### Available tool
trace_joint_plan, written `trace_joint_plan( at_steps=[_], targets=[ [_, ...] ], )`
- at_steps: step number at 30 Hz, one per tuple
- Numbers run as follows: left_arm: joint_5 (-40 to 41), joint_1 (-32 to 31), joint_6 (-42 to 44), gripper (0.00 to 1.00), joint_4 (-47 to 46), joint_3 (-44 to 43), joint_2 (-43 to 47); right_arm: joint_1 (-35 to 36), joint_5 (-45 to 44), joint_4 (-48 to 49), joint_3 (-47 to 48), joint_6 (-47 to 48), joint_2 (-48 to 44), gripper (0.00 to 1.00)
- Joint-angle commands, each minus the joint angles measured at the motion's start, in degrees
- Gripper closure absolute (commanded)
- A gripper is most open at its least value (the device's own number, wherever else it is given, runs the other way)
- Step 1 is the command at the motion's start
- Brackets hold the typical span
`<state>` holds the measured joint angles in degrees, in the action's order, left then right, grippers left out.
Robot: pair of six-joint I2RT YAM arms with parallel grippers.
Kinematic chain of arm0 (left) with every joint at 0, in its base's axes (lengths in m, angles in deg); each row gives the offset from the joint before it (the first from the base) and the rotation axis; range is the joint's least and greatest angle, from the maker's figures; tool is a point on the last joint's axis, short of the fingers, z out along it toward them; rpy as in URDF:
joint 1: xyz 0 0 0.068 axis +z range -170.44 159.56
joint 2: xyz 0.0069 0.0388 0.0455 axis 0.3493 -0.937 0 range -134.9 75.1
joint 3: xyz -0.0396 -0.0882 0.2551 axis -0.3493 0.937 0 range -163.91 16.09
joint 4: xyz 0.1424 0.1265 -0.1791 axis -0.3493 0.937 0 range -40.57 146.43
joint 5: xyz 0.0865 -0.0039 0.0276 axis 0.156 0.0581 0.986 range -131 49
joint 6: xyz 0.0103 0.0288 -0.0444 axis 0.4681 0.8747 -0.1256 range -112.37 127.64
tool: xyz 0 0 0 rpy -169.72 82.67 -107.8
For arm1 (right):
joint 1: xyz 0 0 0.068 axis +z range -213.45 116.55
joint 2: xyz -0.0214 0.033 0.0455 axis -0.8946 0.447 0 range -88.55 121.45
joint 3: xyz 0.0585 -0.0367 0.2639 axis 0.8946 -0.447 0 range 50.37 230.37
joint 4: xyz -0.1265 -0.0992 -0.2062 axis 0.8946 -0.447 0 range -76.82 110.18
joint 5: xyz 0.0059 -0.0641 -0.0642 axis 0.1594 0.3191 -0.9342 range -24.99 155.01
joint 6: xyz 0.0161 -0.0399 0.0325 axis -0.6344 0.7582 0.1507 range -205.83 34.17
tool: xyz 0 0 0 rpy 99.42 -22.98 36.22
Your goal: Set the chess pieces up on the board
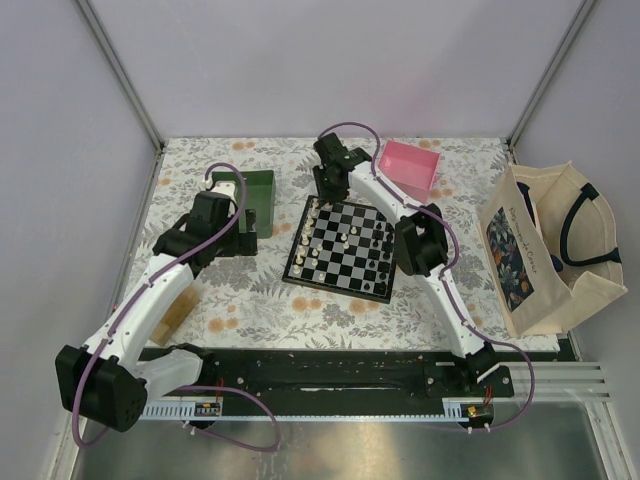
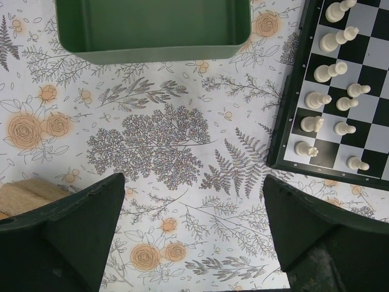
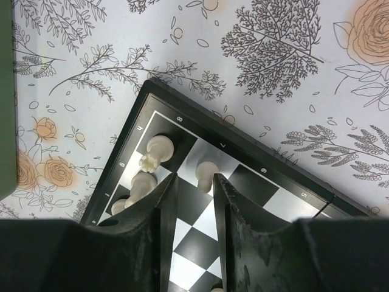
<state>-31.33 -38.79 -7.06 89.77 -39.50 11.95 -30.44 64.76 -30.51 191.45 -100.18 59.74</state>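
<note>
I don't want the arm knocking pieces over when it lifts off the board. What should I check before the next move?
1. Right pincer sits over the corner of the board: ok.
2. White piece at its fingertips is free of the jaws, which stand narrowly apart: cannot tell.
3. Room beside the fingers: not ok, neighbouring white pieces crowd one finger.
4. Left pincer is open, empty and off the board, above the floral tablecloth: ok.
5. White rows in the left wrist view stand upright: ok.
</note>
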Motion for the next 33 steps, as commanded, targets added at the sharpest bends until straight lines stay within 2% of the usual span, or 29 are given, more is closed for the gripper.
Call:
trace_joint_plan(
  at_steps=[1, 7, 15, 21, 33],
  targets=[
    [-0.88, 0.42, 0.99, 0.01, -1.93, -0.22, -0.39, 0.74, 2.1, 0.6, 2.1, 0.55, -4.84, 0.6],
    [-0.8, 0.42, 1.07, 0.01, -1.84, -0.39, -0.39, 0.65, -2.91, 1.21, -4.65, 1.69, -13.71, 0.59],
    [-0.62, 0.68, 0.9, 0.01, -1.84, -0.57, -0.3, 0.56, -4.94, 6.48, -26.88, -0.15, -27.42, 0.57],
    [-0.44, 0.6, 0.99, 0.01, -1.75, -0.48, -0.48, 0.47, -6.08, 9.65, -38.93, -3.4, -31.13, 0.57],
    [-0.44, 0.68, 0.99, 0.01, -1.67, -0.48, -0.83, 0.38, -6.87, 10.53, -41.67, -3.67, -28.76, 0.59]
  ],
)
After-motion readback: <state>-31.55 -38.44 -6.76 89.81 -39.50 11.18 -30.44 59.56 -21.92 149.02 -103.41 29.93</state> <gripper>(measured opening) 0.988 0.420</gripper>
